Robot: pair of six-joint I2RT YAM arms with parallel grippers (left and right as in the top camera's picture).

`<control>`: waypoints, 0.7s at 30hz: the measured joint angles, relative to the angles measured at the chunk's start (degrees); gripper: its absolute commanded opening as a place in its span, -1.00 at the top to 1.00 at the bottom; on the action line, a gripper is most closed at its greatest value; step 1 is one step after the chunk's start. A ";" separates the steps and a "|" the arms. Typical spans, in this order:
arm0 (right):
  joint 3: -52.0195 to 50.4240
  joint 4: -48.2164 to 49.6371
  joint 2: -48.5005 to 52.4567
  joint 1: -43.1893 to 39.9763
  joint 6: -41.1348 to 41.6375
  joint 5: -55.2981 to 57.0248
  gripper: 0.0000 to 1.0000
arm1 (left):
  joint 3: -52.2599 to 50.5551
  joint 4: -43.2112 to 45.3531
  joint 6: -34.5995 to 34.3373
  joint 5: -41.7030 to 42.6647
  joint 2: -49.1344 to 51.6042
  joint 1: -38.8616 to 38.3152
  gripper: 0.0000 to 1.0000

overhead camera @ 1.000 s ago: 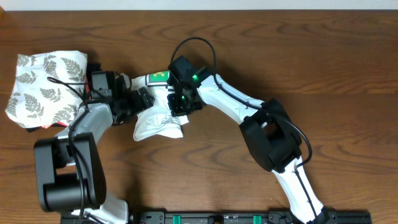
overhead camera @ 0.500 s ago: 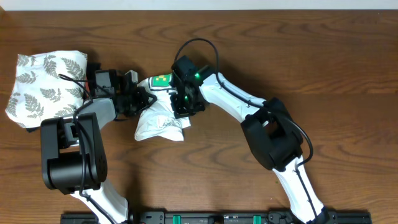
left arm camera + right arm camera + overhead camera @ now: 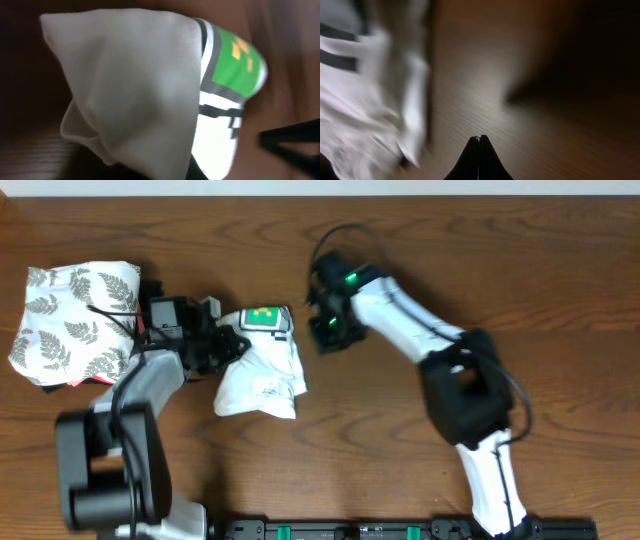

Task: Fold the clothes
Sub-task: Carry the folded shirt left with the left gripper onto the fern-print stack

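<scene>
The clothes (image 3: 258, 368), a white T-shirt, lie bunched into a compact bundle at mid table, the green-and-black graphic (image 3: 263, 317) showing at its far end. My left gripper (image 3: 236, 344) is at the bundle's left edge, shut on the fabric. In the left wrist view the shirt (image 3: 135, 85) fills the frame, its green print (image 3: 235, 57) at the right. My right gripper (image 3: 326, 330) hovers to the right of the shirt, shut and empty. In the right wrist view its fingertips (image 3: 479, 138) meet over bare wood, and the shirt (image 3: 365, 100) is a blur at the left.
A folded white cloth with a grey fern print (image 3: 75, 320) sits at the far left on dark and red garments (image 3: 80, 383). The wooden table (image 3: 480, 270) stretches right. A black rail (image 3: 400, 530) runs along the near edge.
My left gripper has closed on the shirt's left edge. My right gripper has come off the shirt and moved right and slightly away, still shut.
</scene>
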 measured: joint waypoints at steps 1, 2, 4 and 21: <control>-0.07 -0.31 -1.77 -1.27 -0.55 0.85 0.97 | 0.00 0.07 -0.13 -0.92 -2.14 0.00 0.88; -0.07 -0.66 -4.17 -2.78 -1.11 1.75 0.97 | 0.00 0.13 -0.28 -1.99 -4.39 0.00 0.88; -0.04 -1.60 -8.94 -5.31 -2.05 2.99 0.97 | 0.02 0.24 -0.52 -4.59 -9.33 0.02 0.88; 0.37 -13.20 -17.05 -10.51 -7.26 8.09 0.97 | 5.44 0.13 -4.28 -24.72 -26.27 11.45 0.88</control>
